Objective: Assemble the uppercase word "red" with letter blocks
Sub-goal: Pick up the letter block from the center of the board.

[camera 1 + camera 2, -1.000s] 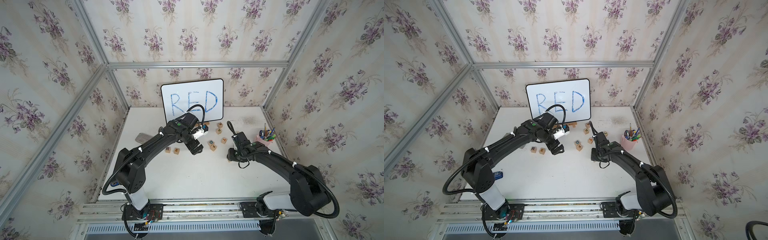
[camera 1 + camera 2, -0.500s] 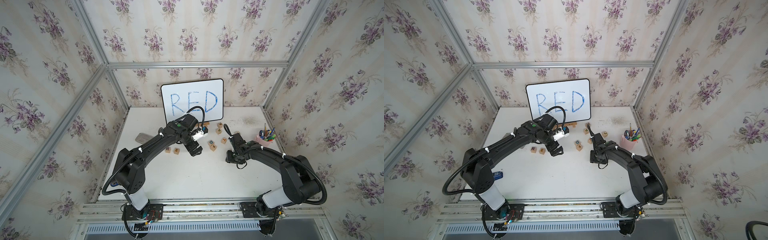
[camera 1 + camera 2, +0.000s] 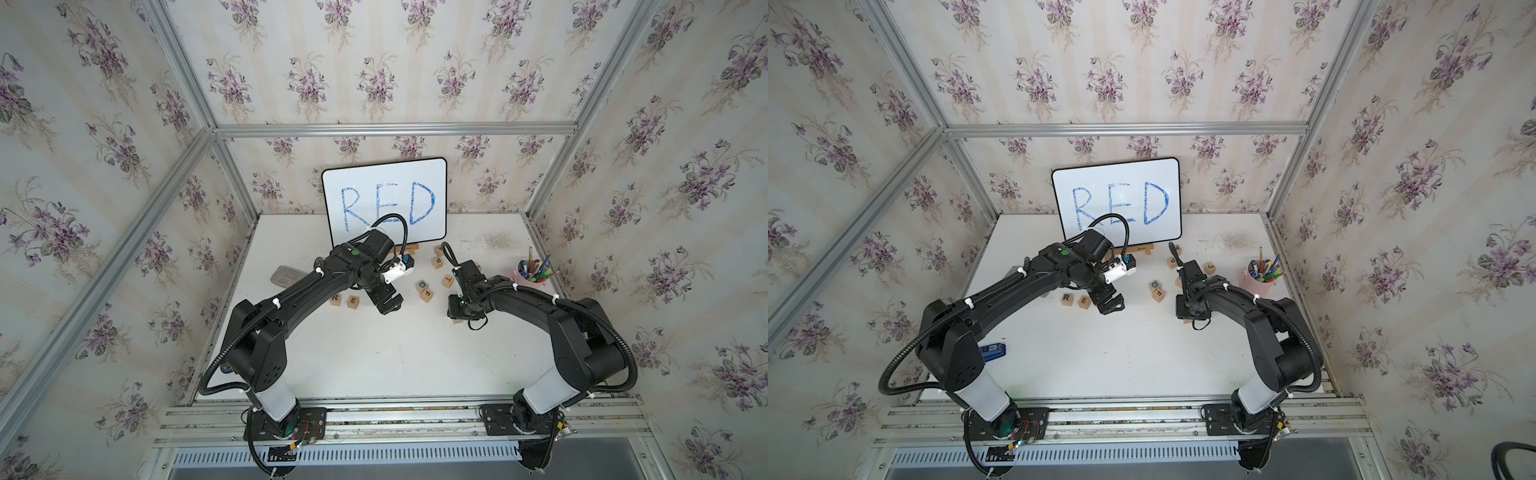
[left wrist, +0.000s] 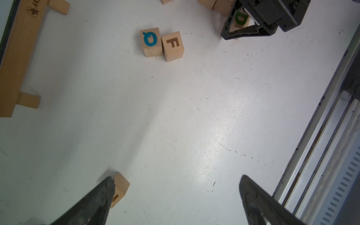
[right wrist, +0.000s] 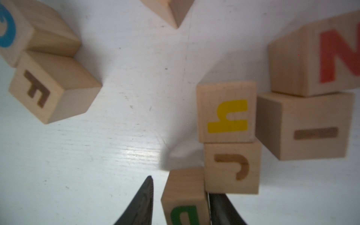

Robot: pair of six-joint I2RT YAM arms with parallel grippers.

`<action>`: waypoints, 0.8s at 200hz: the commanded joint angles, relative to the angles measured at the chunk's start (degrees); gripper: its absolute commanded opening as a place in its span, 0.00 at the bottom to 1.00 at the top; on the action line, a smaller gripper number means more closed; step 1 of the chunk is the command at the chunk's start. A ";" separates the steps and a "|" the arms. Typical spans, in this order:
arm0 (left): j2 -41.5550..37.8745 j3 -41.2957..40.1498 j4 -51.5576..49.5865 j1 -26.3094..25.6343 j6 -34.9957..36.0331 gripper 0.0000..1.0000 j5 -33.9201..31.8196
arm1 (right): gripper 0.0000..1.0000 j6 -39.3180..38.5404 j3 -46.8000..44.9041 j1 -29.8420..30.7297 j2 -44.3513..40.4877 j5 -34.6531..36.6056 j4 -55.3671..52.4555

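**Top views.** In both top views the pink cup (image 3: pixel 524 278) is standing near the table's right edge, w/ pens (image 3: pixel 535 266) sticking up out of it. The white table (image 3: pixel 395 357) is carrying the R block (image 3: pixel 336 299) and E block (image 3: pixel 353 302) side by side, left of centre. The left gripper (image 3: pixel 387 305) is hanging just beside the E block. The right gripper (image 3: pixel 457 313) is pointing down at the table right of centre. Other lettered blocks are lying btwn the arms and the whiteboard (image 3: pixel 384 199), which is showing RED in blue. In a top view a blue device (image 3: pixel 992 350) is lying near the left arm's base. Floral wallpaper (image 3: pixel 374 62) and aluminium frame bars (image 3: pixel 395 129) are enclosing the cell.

**Left wrist view.** The fingers (image 4: pixel 93 200) are standing wide apart, gripping nothing. 1 fingertip is overlapping the E block's edge; contact cannot be told. The Q block (image 4: pixel 151 41) and F block (image 4: pixel 173 45) are sitting flush together. The D block (image 4: pixel 241 19) is sitting btwn the right gripper's fingers. A wooden stand (image 4: pixel 19 58) is lying along the whiteboard's foot.

**Right wrist view.** The fingers are standing narrow around the D block. 1 finger (image 5: pixel 220 210) is lying against its side. The other is standing just beside it, w/ a sliver of table showing btwn. The J block (image 5: pixel 231 167) is touching the D block.
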 commanded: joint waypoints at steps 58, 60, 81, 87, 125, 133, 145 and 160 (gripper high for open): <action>-1.06 -0.32 -0.70 0.06 0.79 0.99 -0.67 | 0.37 -0.64 -0.13 0.18 1.05 0.81 0.10; -1.07 -0.32 -0.67 0.06 0.79 0.99 -0.67 | 0.37 -0.62 -0.13 0.18 1.05 0.86 0.10; -1.17 -0.38 -0.65 0.06 0.87 0.99 -0.85 | 0.34 -0.62 -0.22 0.27 1.31 0.92 0.19; -1.21 -0.40 -0.70 0.06 0.87 0.99 -0.85 | 0.33 -0.62 -0.22 0.35 1.48 0.97 0.11; -2.35 -0.43 -0.93 0.06 2.40 0.99 -1.38 | 0.27 -0.79 0.02 0.86 1.33 1.08 0.04; -2.85 -0.03 -1.12 0.13 3.03 0.99 -3.70 | 0.26 -0.80 0.36 0.95 0.94 1.25 -0.23; -3.81 0.74 -1.06 0.31 3.73 0.99 -5.61 | 0.25 -0.87 1.13 1.40 0.09 1.68 -1.22; -5.28 1.79 -1.32 0.54 4.72 0.99 -6.92 | 0.25 -1.12 2.24 2.23 -1.16 1.78 -2.14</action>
